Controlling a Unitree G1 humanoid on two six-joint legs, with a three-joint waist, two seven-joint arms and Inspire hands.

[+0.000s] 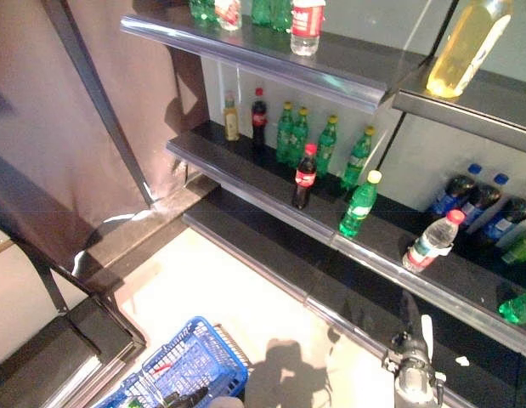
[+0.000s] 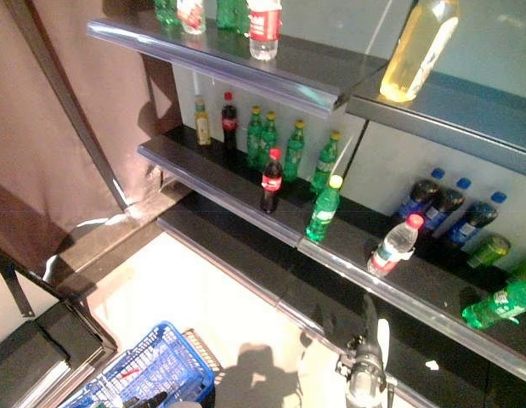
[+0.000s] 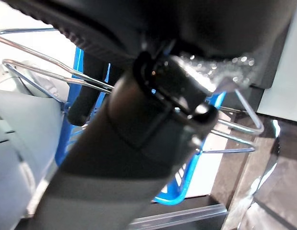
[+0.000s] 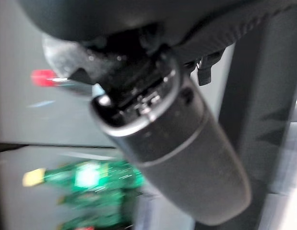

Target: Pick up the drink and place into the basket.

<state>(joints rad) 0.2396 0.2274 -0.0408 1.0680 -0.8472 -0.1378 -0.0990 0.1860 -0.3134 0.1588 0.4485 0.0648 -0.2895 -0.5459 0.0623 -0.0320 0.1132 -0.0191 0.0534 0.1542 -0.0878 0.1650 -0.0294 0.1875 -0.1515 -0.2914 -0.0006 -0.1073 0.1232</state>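
Observation:
Drinks stand on a dark shelf unit. On the middle shelf point(image 1: 246, 183) are a cola bottle point(image 1: 304, 177), a green bottle with a yellow cap point(image 1: 359, 204) and a clear bottle with a red cap point(image 1: 432, 240) that leans. My right hand point(image 1: 413, 340) is open and empty, with fingers straight, low in front of the shelf and below the clear bottle. The right wrist view shows the red cap point(image 4: 42, 76) and green bottles point(image 4: 90, 175) past the thumb. My left hand point(image 3: 153, 96) is shut on the wire handles point(image 3: 52, 76) of the blue basket point(image 1: 190, 365), which hangs low at the left.
More green bottles point(image 1: 296, 132) stand at the back of the middle shelf, dark blue-capped bottles point(image 1: 479, 204) at the right. The top shelf point(image 1: 271, 55) holds a yellow drink point(image 1: 466, 42) and other bottles. A brown panel point(image 1: 67, 127) stands at the left.

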